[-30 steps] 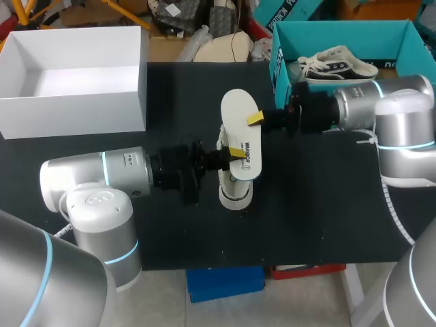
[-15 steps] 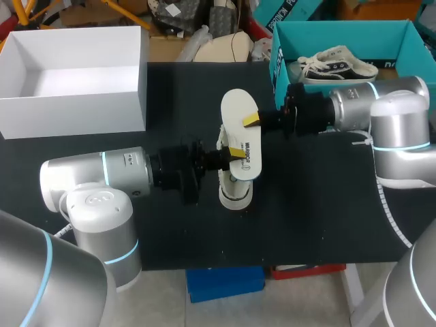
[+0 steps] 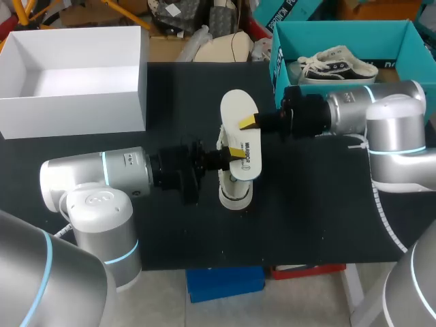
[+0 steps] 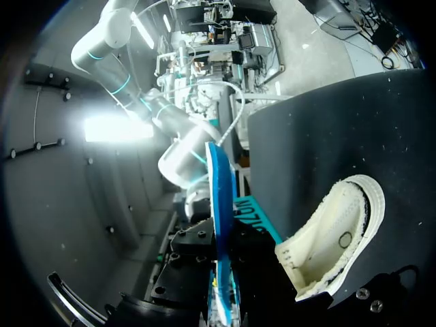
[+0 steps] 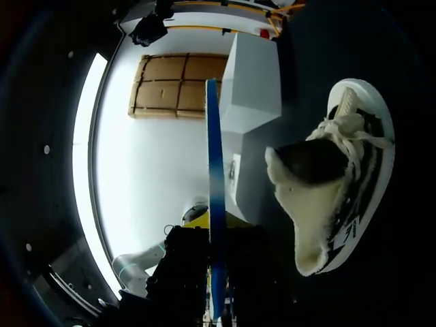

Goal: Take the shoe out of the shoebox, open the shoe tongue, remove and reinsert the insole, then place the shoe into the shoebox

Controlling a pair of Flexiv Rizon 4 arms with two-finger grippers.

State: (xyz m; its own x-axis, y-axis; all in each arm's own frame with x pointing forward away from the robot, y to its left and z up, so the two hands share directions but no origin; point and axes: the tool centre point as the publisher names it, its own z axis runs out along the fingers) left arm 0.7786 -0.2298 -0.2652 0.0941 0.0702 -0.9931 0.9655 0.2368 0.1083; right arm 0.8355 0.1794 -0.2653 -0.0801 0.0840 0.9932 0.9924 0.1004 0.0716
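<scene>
Upper left, the white open-topped cardboard box (image 3: 75,75) is sitting empty, likely waiting for the shoe. Centre frame, the left gripper (image 3: 231,152) is pinching the lower half of the cream foam insole (image 3: 240,109), holding it above the white-and-black canvas sneaker (image 3: 235,191) resting on the black tabletop (image 3: 313,204). Just right, the right gripper (image 3: 248,121) is pinching the insole's upper edge, probably steadying it for reinsertion.

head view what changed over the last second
The right gripper slid a little further in over the insole, toward the left arm's side. The left gripper, the insole it holds and the shoe under it stayed put.
</scene>
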